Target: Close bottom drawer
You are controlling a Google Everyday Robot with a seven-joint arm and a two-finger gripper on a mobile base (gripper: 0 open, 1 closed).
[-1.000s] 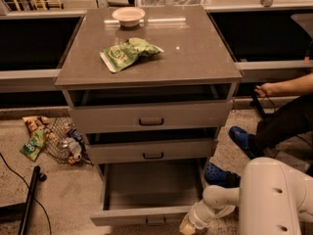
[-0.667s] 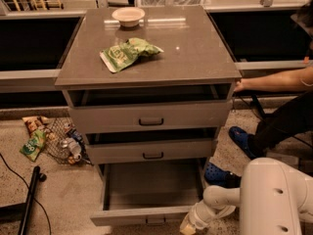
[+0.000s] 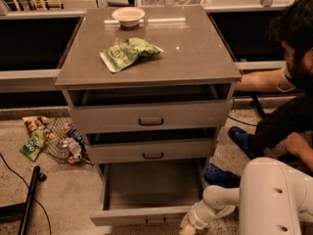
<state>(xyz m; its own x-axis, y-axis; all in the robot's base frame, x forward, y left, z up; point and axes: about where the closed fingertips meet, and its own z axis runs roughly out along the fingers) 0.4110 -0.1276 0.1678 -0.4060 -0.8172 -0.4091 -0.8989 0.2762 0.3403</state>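
Observation:
The bottom drawer (image 3: 146, 214) is pulled far out of the grey cabinet, its inside bare, its shallow front and small dark handle at the lower edge of the camera view. The middle drawer (image 3: 152, 152) and the top drawer (image 3: 150, 116) stand slightly out. My white arm reaches in from the lower right, and the gripper (image 3: 187, 227) sits at the right end of the bottom drawer's front, mostly cut off by the frame's edge.
A person (image 3: 288, 106) crouches close to the right of the cabinet, arm reaching behind it, blue shoes (image 3: 242, 138) by the drawers. On top lie a green chip bag (image 3: 128, 53) and a white bowl (image 3: 128, 15). A wire basket with snacks (image 3: 54, 142) lies on the floor left. A dark pole (image 3: 29, 199) lies lower left.
The person at the right has leaned into view, head and shoulder now visible. My arm and the bottom drawer stand about as before.

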